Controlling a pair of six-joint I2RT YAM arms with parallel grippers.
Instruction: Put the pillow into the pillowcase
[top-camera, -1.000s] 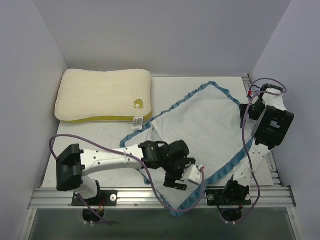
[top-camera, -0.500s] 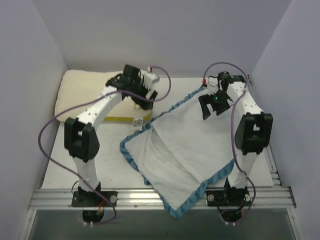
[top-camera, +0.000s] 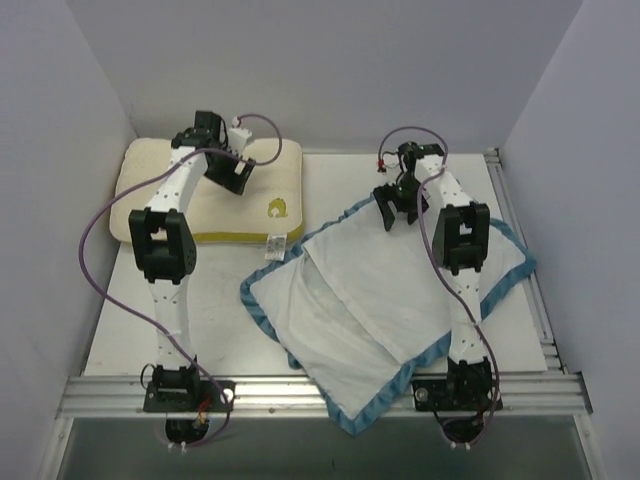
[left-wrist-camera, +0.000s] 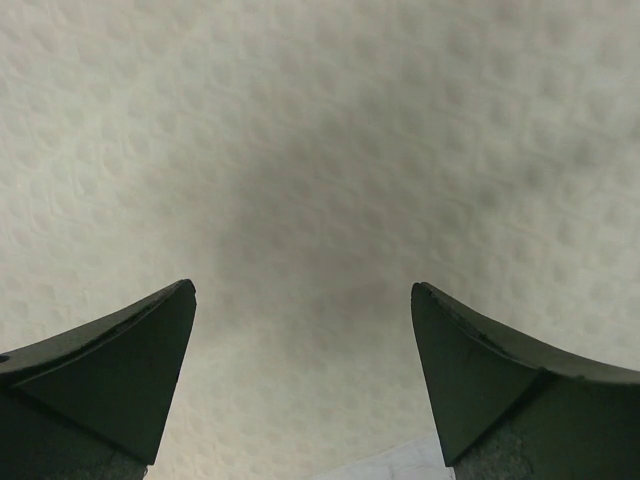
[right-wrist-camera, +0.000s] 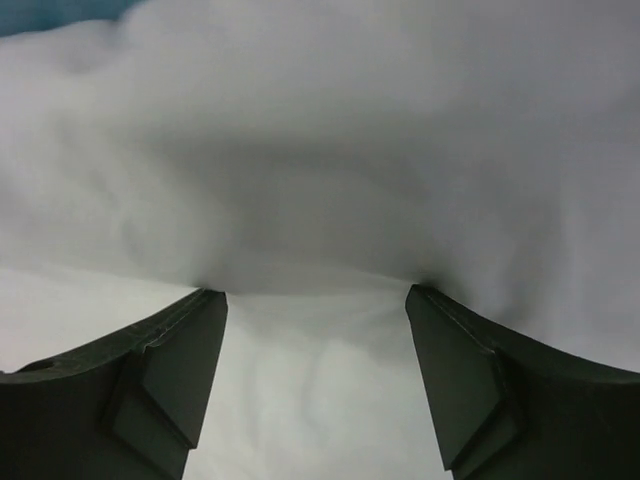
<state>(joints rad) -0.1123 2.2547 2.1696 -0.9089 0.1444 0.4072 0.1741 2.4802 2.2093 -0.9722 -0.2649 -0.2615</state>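
The step in hand looks like the opening reach, one arm to the cushion and the other to the cover. The cream rectangular foam pillow (top-camera: 268, 178), dimpled on top with an olive-yellow side band, lies in the far left corner of the surface (top-camera: 210, 290), wholly outside the cover. The large soft fabric pillowcase (top-camera: 380, 270) – white inside showing, teal ruffled trim – is spread from the middle toward the near and right edges.

The left arm stretches far forward. The left claw (left-wrist-camera: 303, 290) points down just over the pillow's top, jaws wide with nothing between them. The right arm reaches to the pillowcase's far corner. The right claw (right-wrist-camera: 315, 292) also stands apart, with white fabric bunched against its tips but not pinched.

Next, I judge, the right claw must close on a single layer to lift the mouth open, while the left needs a firm bite on the pillow's edge.
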